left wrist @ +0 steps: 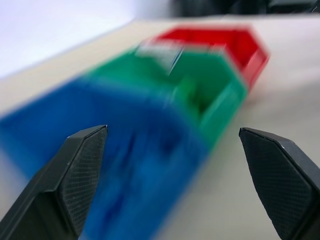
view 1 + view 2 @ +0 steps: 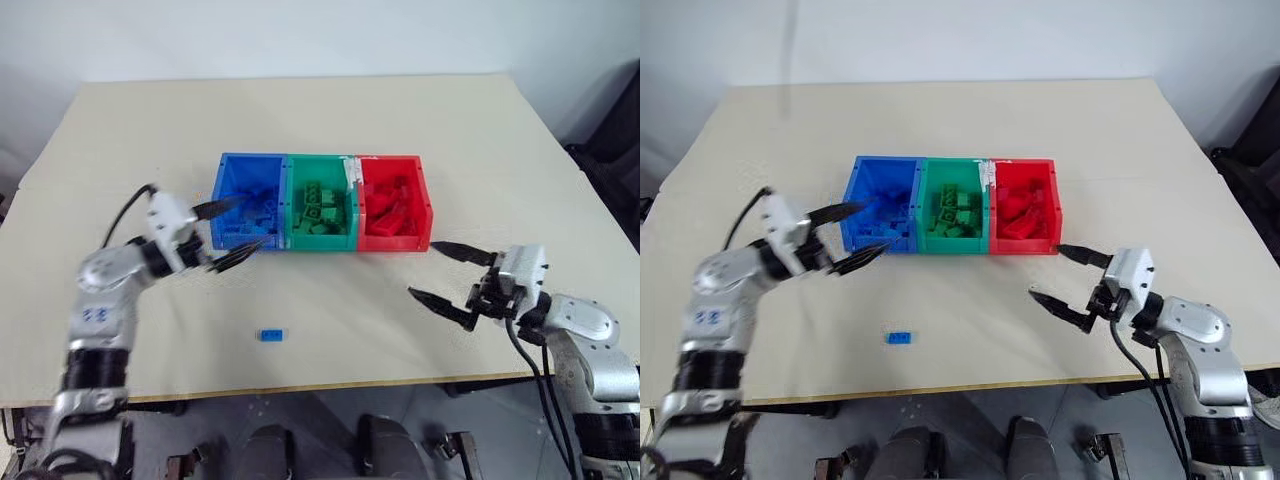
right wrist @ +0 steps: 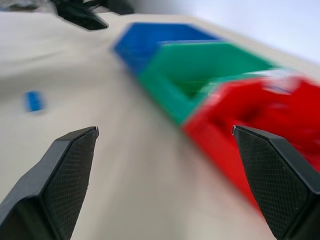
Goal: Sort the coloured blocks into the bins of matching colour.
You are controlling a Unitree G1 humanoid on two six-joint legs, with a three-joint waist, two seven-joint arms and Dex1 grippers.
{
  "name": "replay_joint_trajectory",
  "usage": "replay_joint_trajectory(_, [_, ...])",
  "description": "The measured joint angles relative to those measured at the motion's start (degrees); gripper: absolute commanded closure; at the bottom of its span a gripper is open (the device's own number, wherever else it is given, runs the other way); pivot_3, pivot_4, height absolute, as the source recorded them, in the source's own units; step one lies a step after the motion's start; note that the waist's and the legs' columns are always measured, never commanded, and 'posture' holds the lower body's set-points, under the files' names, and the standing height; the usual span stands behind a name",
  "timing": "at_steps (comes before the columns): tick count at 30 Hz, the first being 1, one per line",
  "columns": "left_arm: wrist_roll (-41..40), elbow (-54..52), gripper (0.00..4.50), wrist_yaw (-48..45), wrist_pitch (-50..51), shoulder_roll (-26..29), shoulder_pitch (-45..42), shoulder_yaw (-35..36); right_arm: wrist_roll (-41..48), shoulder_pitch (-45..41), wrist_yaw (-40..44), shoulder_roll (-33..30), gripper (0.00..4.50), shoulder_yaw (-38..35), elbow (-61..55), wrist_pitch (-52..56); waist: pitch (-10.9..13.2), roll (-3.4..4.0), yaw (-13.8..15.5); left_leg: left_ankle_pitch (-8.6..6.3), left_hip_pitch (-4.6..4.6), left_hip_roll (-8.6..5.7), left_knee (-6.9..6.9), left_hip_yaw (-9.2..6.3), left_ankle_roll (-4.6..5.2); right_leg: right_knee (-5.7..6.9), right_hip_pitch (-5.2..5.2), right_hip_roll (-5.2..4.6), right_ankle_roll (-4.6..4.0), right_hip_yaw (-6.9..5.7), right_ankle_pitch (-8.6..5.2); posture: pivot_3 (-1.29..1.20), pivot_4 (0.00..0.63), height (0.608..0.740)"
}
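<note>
Three joined bins stand in a row mid-table: the blue bin, the green bin and the red bin. Blue blocks, green blocks and red blocks lie inside the matching bins. One small blue block lies alone on the table near the front edge. My left gripper is open and empty at the blue bin's front left corner. My right gripper is open and empty, in front of and to the right of the red bin.
The beige table spreads wide behind the bins. Its front edge runs close below the loose blue block. A dark object stands off the table's right side.
</note>
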Motion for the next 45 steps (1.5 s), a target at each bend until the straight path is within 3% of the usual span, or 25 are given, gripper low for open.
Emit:
replay_joint_trajectory(6, [-3.11,-1.72,0.02,-3.29,-0.48,4.46,17.77,11.16,-0.33,-4.43,5.42,2.0,0.0,6.69,1.2,-0.89,0.0,-0.01,0.06,-0.05,-0.01,0.05,0.02,-0.19,0.03,0.0,0.01,-0.1,0.0,-0.05,0.0,0.0,0.15,0.74])
replay_joint_trajectory(13, [-4.49,-5.71,0.02,-5.76,0.28,7.01,25.37,15.38,-0.62,-7.18,7.15,2.28,0.0,8.57,1.27,-0.51,0.0,0.0,0.09,-0.12,-0.01,0.11,0.01,-0.56,0.05,0.01,0.02,-0.17,-0.01,-0.05,0.0,0.0,0.15,0.74])
replay_joint_trajectory(16, [-4.53,-12.14,0.02,-7.09,1.79,7.7,25.18,11.19,-0.64,-6.73,7.56,1.59,0.0,8.06,1.41,-0.56,0.01,0.0,0.05,-0.14,-0.02,0.09,0.01,-0.56,0.07,0.01,0.02,-0.19,-0.01,-0.04,0.0,0.0,0.15,0.74])
replay_joint_trajectory(22, [3.05,-17.97,0.02,-6.78,3.53,10.46,19.91,-3.03,-2.8,-1.86,10.54,-4.92,0.0,6.14,3.07,-2.32,0.01,0.01,-0.1,-0.2,-0.02,-0.03,-0.02,-0.18,0.08,-0.07,0.0,-0.07,-0.02,-0.07,0.0,0.0,0.15,0.74])
replay_joint_trajectory(27, [4.01,-24.37,0.02,-4.05,13.89,9.56,10.61,-13.42,-2.47,2.14,8.76,-5.47,0.0,3.88,1.02,-2.04,0.01,0.03,-0.09,-0.2,0.01,-0.03,-0.02,-0.01,0.07,-0.04,-0.02,-0.08,-0.02,-0.02,0.0,0.0,0.15,0.74])
replay_joint_trajectory(32, [5.14,-27.18,0.02,-3.78,21.97,10.3,9.65,-20.63,-2.41,7.04,6.01,-5.48,0.0,2.34,-2.85,-1.27,0.02,0.03,-0.08,-0.2,-0.01,-0.02,-0.02,0.08,0.07,-0.07,-0.03,-0.04,-0.02,-0.01,-0.01,0.0,0.15,0.74])
replay_joint_trajectory(36, [6.76,-26.8,0.91,-4.06,23.83,11.64,7.88,-22.59,-2.34,9.14,4.17,-5.65,0.0,0.65,-4.93,-0.84,0.02,0.03,0.11,-0.2,0.03,-0.02,0.05,0.04,0.07,-0.06,0.03,-0.04,-0.02,0.02,0.0,0.0,0.15,0.74])
replay_joint_trajectory(45, [10.9,-24.06,3.81,-2.55,20.5,9.2,4.64,-24.95,-2.43,9.55,2.25,-5.65,0.0,0.64,-5.9,-0.8,0.0,0.06,0.7,-0.2,0.04,-0.04,0.05,0.03,0.08,-0.04,0.03,-0.06,-0.02,0.04,0.0,0.0,0.15,0.74])
